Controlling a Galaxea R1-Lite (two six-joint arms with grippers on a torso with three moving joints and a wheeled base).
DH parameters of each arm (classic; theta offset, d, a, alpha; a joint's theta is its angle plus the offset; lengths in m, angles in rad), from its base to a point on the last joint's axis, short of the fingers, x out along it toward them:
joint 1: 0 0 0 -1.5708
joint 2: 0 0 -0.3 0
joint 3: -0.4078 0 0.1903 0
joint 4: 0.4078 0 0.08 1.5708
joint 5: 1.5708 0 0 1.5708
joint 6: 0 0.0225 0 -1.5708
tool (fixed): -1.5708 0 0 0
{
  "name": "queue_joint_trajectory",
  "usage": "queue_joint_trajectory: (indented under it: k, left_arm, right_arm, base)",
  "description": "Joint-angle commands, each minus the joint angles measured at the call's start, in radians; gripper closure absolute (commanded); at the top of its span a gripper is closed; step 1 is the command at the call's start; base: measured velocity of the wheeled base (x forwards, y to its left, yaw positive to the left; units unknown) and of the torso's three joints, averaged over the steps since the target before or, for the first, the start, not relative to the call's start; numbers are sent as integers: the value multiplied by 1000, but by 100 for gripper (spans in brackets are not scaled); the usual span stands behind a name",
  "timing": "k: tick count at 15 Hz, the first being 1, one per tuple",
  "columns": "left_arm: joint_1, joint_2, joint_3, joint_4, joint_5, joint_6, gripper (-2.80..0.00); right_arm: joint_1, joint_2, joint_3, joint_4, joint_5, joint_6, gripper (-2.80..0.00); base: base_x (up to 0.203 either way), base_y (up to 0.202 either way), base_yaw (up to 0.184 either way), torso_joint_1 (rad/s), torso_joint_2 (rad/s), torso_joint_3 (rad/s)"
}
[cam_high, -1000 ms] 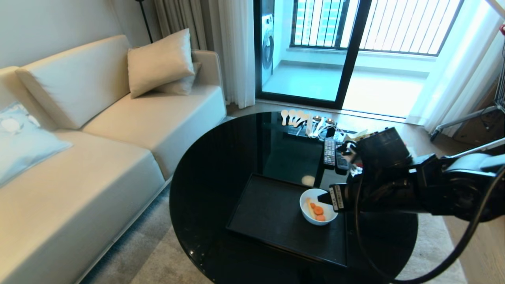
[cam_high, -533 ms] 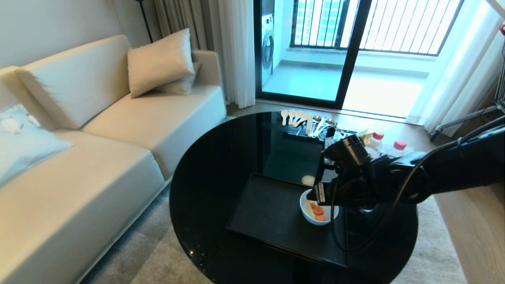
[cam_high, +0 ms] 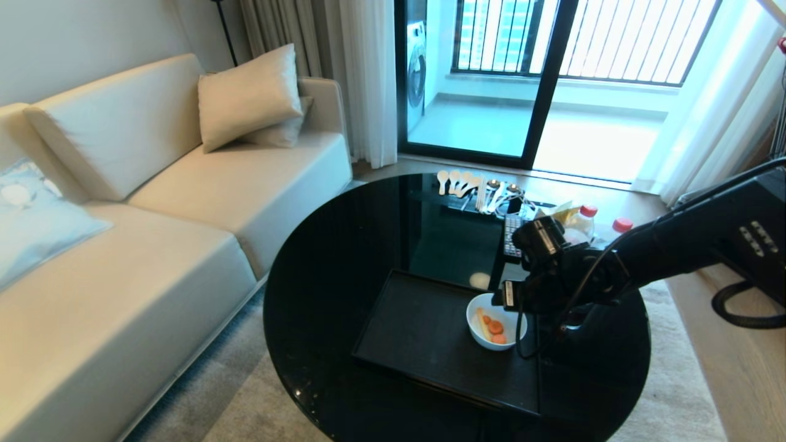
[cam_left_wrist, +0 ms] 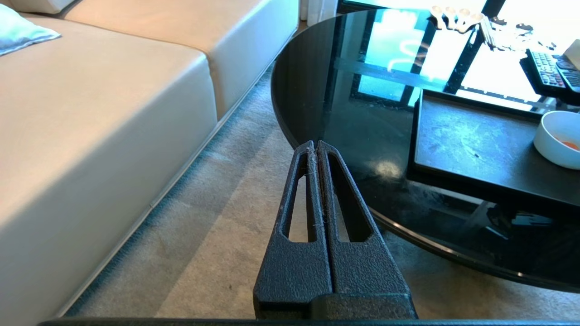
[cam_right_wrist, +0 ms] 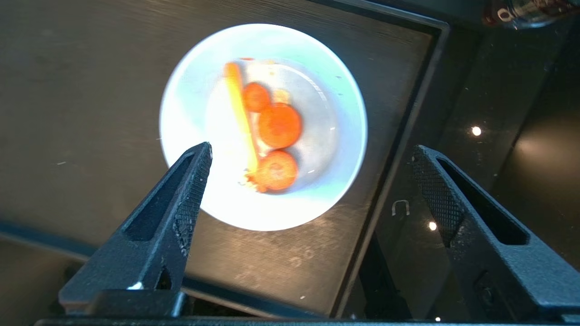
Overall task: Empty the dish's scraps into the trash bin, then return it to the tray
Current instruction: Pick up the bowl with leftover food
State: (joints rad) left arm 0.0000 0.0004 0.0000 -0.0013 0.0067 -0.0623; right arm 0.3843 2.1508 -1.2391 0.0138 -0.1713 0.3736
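The dish [cam_high: 478, 319], a small white bowl, stands at the right end of the black tray [cam_high: 424, 334] on the round table. The scraps [cam_high: 495, 329], orange slices and a pale strip, lie in it. My right gripper [cam_high: 513, 299] hangs open just above the dish's right rim. In the right wrist view its fingers [cam_right_wrist: 192, 181] straddle the right part of the dish [cam_right_wrist: 190, 104], the scraps [cam_right_wrist: 277, 127] and the tray's rim [cam_right_wrist: 410, 131]. My left gripper [cam_left_wrist: 316, 146] is shut and empty, parked off the table's left edge over the carpet. The trash bin is out of view.
The black glass table [cam_high: 331, 276] also carries remote controls [cam_high: 512, 236], red-capped bottles [cam_high: 587, 216] behind my right arm, and a row of spoons [cam_high: 457, 182] at its far edge. A cream sofa [cam_high: 184, 215] stands to the left.
My right arm has stretched out from the right and come down, so its gripper now sits closer over the dish's right rim. Dish and tray have not moved.
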Motion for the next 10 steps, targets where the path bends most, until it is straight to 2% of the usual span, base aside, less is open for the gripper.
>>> queue_joint_trajectory:
  k: [1,10]
  left_arm:
    - [0,0,0,0,1,-1,0]
    - [0,0,0,0,1,-1,0]
  right_arm:
    - [-12,29,0,0,-1,1,-280]
    - [-25,107,-21,-6,-8,1,-280]
  base:
    - [0,0,0,0,0,0]
    - [0,0,0,0,0,0]
